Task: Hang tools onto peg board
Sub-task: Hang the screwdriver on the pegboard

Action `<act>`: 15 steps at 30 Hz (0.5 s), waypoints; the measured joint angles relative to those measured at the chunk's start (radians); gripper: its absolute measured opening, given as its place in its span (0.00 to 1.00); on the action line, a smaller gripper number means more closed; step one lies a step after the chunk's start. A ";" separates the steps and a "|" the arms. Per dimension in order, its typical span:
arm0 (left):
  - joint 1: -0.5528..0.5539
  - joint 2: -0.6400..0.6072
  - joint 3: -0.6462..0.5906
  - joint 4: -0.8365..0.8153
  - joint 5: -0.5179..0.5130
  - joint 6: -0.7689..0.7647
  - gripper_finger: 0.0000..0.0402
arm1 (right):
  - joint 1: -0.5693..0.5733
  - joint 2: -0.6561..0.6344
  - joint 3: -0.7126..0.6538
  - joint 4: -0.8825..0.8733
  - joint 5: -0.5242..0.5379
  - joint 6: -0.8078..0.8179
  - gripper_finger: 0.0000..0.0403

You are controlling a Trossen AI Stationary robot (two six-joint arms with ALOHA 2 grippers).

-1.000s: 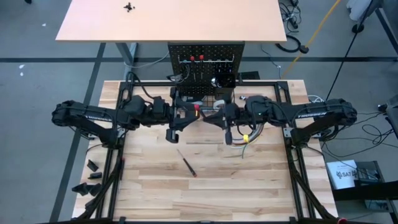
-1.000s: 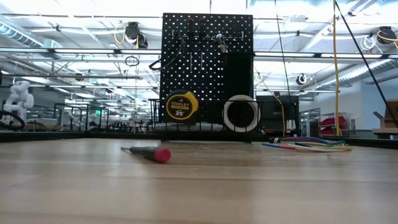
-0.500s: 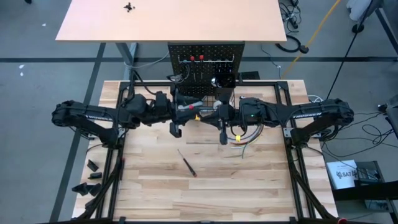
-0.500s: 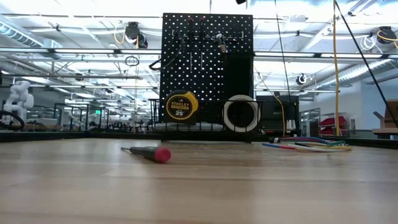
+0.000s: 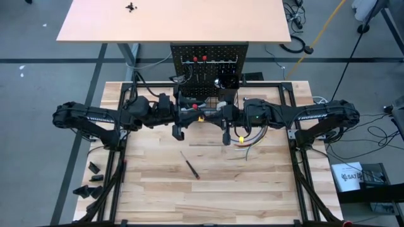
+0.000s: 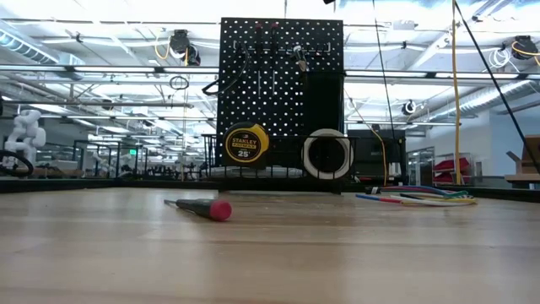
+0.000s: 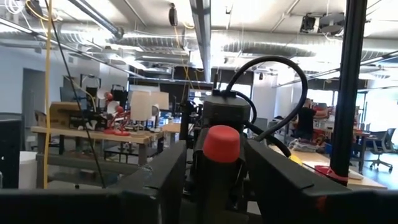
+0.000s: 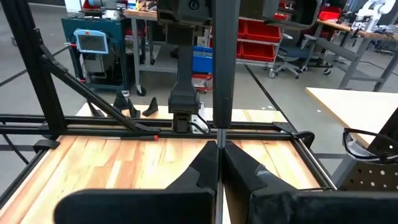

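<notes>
Both arms meet high over the middle of the table, in front of the peg board point(image 5: 208, 63) point(image 6: 281, 93). A screwdriver point(image 5: 203, 115) with a black handle and a red butt end spans between them. My left gripper point(image 5: 192, 115) point(image 7: 214, 146) is shut on its handle, and my right gripper point(image 5: 218, 117) point(image 8: 219, 149) is shut on its metal shaft. A second red-and-black screwdriver point(image 5: 189, 165) point(image 6: 198, 207) lies flat on the table. The low view shows neither gripper. My left gripper has the screwdriver's handle between its two fingers point(image 7: 168, 171), with the red butt end point(image 7: 221, 142) facing back toward the wrist. The fingers come about level from the table's left and lie along the handle. The screwdriver is clear of the table. My right gripper pinches the thin metal shaft point(image 8: 218, 138) between its two fingertips, right by the black handle point(image 8: 224, 62). The fingers come about level from the table's right and lie along the shaft. The screwdriver runs straight on toward the left gripper.
A yellow tape measure point(image 6: 245, 143) and a white tape roll point(image 6: 327, 154) sit in the peg board's wire basket. A bundle of coloured wires point(image 5: 246, 142) point(image 6: 422, 198) lies on the table at the right. Black frame rails point(image 8: 155, 127) edge the table.
My right gripper has shifted a little toward the table's left, closer to the left gripper. My left wrist has rolled slightly. Both stay shut on the screwdriver, which stays clear of the table.
</notes>
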 joint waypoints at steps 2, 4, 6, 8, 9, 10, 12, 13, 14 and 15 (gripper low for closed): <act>0.000 0.000 0.000 -0.002 0.000 0.003 0.37 | 0.000 0.000 0.000 0.000 0.006 -0.001 0.00; 0.000 0.000 0.000 -0.005 -0.004 0.021 0.29 | 0.000 0.000 0.000 0.000 0.024 -0.003 0.00; 0.000 0.000 0.000 -0.011 -0.009 0.051 0.18 | 0.000 0.000 0.000 -0.001 0.024 -0.006 0.00; 0.001 -0.001 0.000 -0.022 -0.014 0.077 0.11 | 0.001 0.000 0.000 -0.004 0.024 -0.002 0.00; 0.000 -0.001 0.000 -0.024 -0.016 0.082 0.11 | 0.000 0.000 0.000 -0.006 0.023 -0.001 0.01; 0.000 -0.001 0.000 -0.026 -0.019 0.081 0.11 | 0.000 0.000 0.000 -0.009 0.024 -0.001 0.03; 0.000 -0.001 0.000 -0.039 -0.042 0.077 0.11 | 0.000 0.000 0.000 -0.015 0.027 0.003 0.08; 0.000 -0.001 0.000 -0.052 -0.053 0.077 0.11 | 0.000 -0.001 0.000 -0.019 0.031 0.005 0.11; 0.000 -0.002 0.000 -0.061 -0.062 0.075 0.11 | 0.000 -0.002 0.000 -0.026 0.042 0.006 0.15; 0.000 -0.005 0.000 -0.075 -0.078 0.066 0.11 | 0.000 -0.007 0.000 -0.037 0.063 0.004 0.18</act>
